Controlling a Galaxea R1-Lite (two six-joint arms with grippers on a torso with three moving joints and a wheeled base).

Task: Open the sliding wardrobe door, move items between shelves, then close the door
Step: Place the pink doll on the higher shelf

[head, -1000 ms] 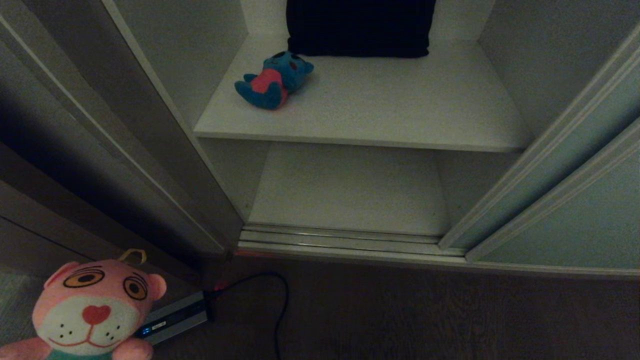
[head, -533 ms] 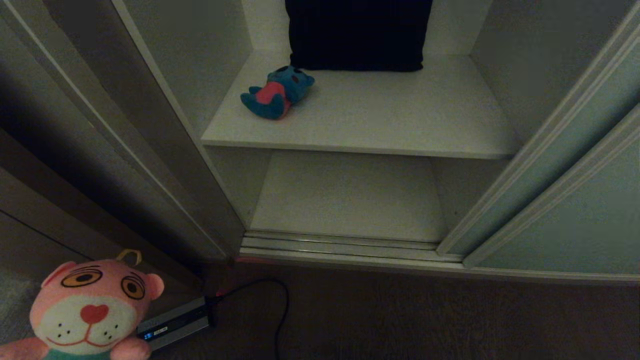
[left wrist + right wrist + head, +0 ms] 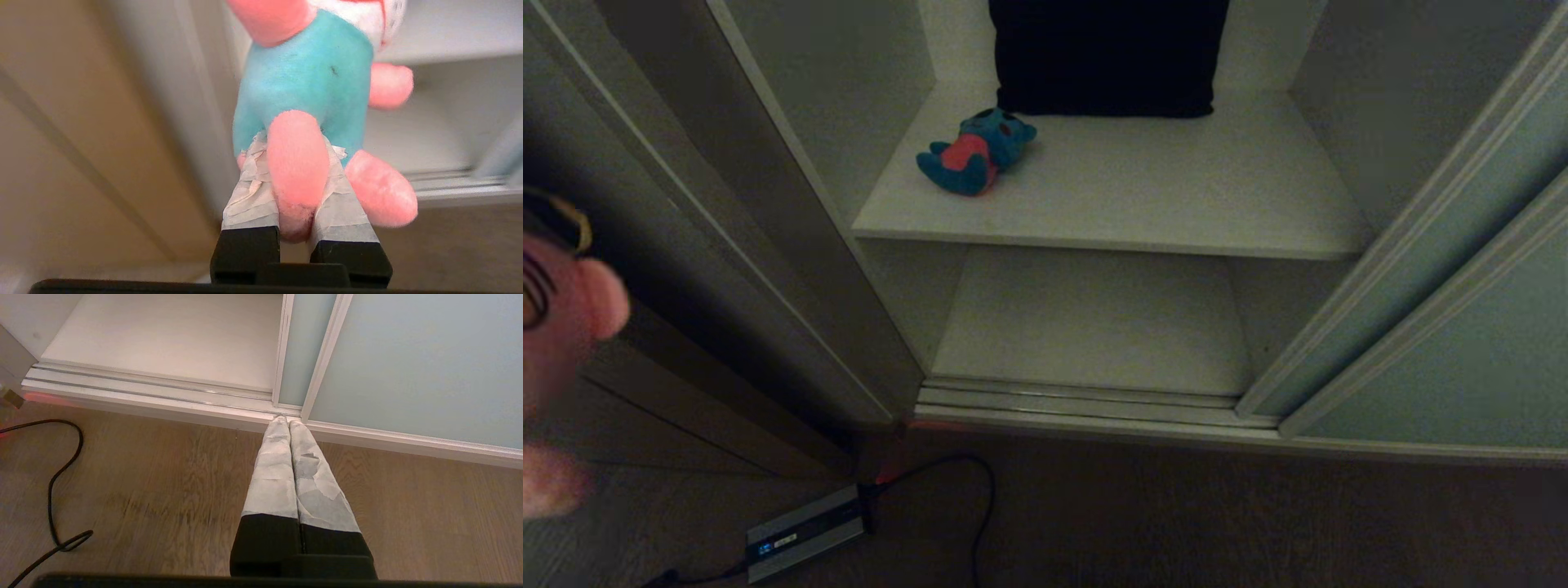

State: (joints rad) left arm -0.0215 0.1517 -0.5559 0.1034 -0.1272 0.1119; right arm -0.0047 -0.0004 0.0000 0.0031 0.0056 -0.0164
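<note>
One pink toy (image 3: pixel 306 77) leg pinched in the left tool (image 3: pixel 296 163).

The head view is dim and murky, with deep shadow along its left side and a black cushion (image 3: pixel 1107 53) without detail. The pink toy (image 3: pixel 560 327) at its left edge is smeared by blur. Both wrist views are bright and evenly lit; the toy (image 3: pixel 310 81) looks soft.

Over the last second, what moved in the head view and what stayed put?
The pink plush toy, clamped in the left gripper, rose from the bottom-left corner to the left edge, now partly out of frame. The blue plush toy, dark cushion and open sliding door kept their places; only the camera shifted slightly at first.
</note>
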